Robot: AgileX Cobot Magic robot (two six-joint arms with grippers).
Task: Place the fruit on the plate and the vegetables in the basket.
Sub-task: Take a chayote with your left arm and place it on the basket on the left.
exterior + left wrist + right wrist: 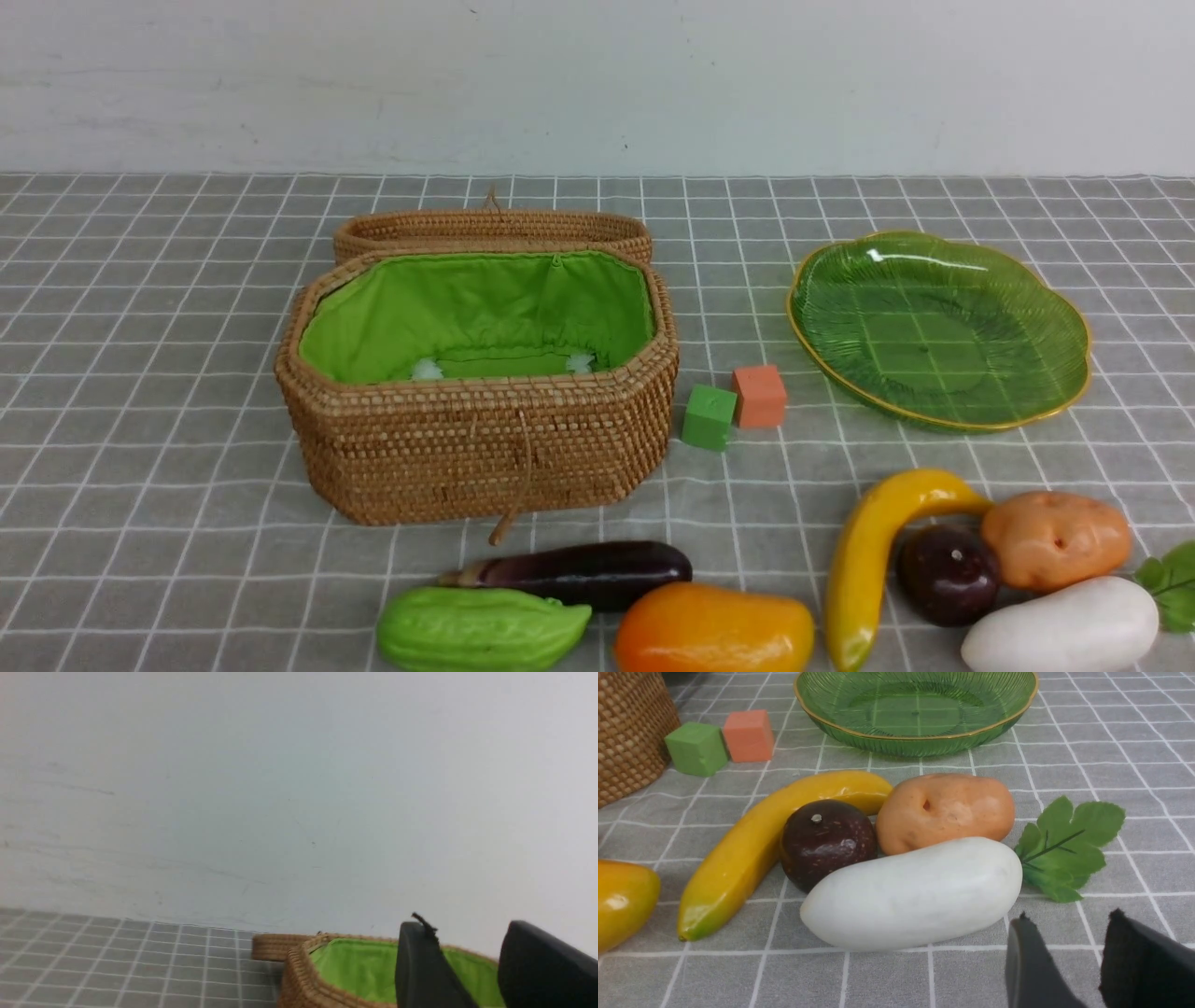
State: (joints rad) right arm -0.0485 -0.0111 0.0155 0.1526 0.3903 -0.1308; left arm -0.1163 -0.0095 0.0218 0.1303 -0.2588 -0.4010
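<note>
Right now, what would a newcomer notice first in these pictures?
The open basket with its bright green lining stands left of centre. Right of it sits the green plate, bare. Near the front edge on the right, the yellow banana curls round a dark round fruit.

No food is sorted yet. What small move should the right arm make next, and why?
Probably ease the right gripper forward onto the white radish: its jaws stand open and empty just beside it, and the radish lies nearer than the purple fruit and potato, blocking them.
</note>
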